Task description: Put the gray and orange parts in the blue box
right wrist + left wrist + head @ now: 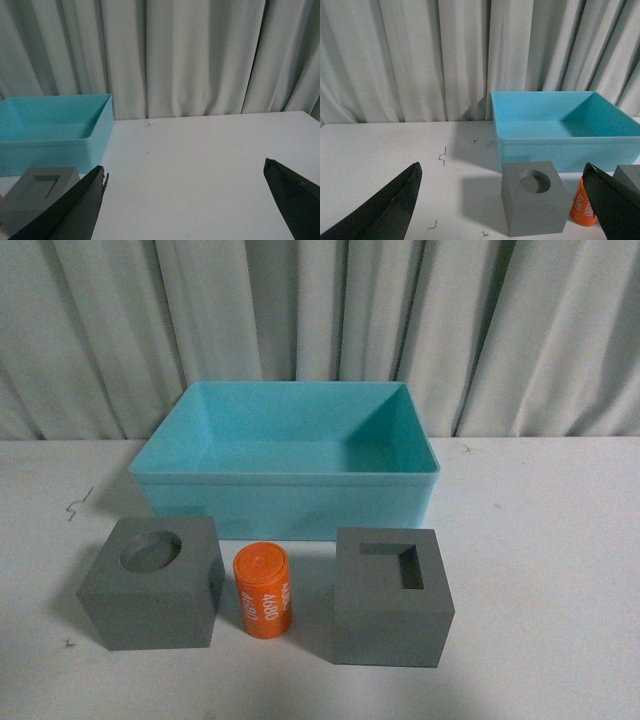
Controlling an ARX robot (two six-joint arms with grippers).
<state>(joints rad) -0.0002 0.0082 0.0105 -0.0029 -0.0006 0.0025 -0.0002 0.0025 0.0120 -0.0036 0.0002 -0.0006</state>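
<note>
The blue box stands empty at the back of the white table. In front of it sit a gray cube with a round hole, an orange cylinder with white numerals, and a gray cube with a rectangular hole. Neither arm shows in the front view. My left gripper is open, with the round-hole cube ahead between its fingers and the orange cylinder beside one finger; the blue box lies beyond. My right gripper is open over bare table, with the rectangular-hole cube and blue box off to one side.
A pale pleated curtain hangs close behind the table. Small dark scratch marks dot the table surface left of the box. Bare white table stretches to the right of the parts.
</note>
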